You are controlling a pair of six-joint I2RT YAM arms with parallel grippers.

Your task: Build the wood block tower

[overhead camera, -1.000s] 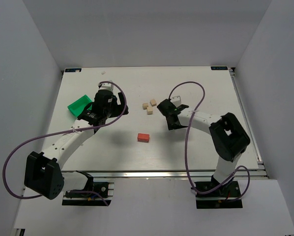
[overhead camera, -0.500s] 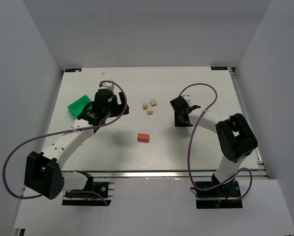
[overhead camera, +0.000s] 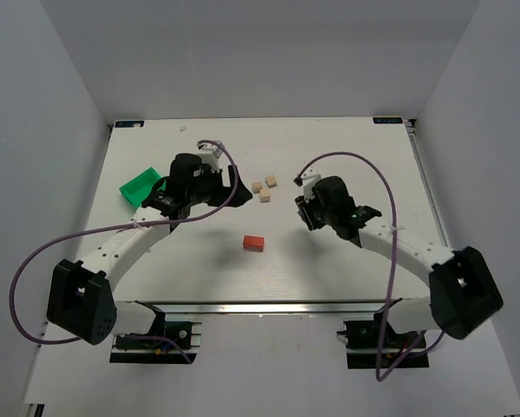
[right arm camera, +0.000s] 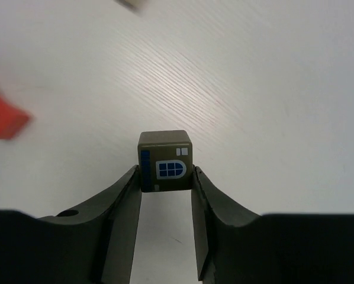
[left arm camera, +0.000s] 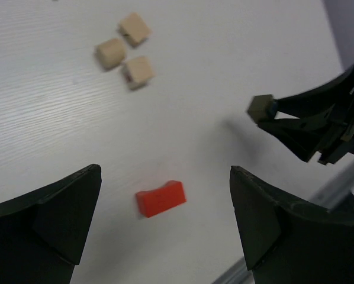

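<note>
A red-orange block (overhead camera: pixel 254 242) lies flat on the table; it also shows in the left wrist view (left arm camera: pixel 160 198) and at the left edge of the right wrist view (right arm camera: pixel 2 121). Three pale beige cubes (overhead camera: pixel 264 187) lie close together behind it, also seen in the left wrist view (left arm camera: pixel 138 71). My right gripper (overhead camera: pixel 305 208) is shut on a grey-brown cube with a blue window print (right arm camera: pixel 165 161) and holds it above the table, right of the red block. My left gripper (overhead camera: pixel 230 189) is open and empty, up and left of the red block (left arm camera: pixel 165 236).
A green plastic bin (overhead camera: pixel 139 185) sits at the left, behind my left arm. The white table (overhead camera: pixel 373 156) is walled on three sides by white panels. A metal rail (overhead camera: pixel 312 306) runs along the near edge.
My right arm has swung so that its gripper, with the grey-brown cube, is now further left and nearer the red block. My left gripper has shifted a little to the right.
</note>
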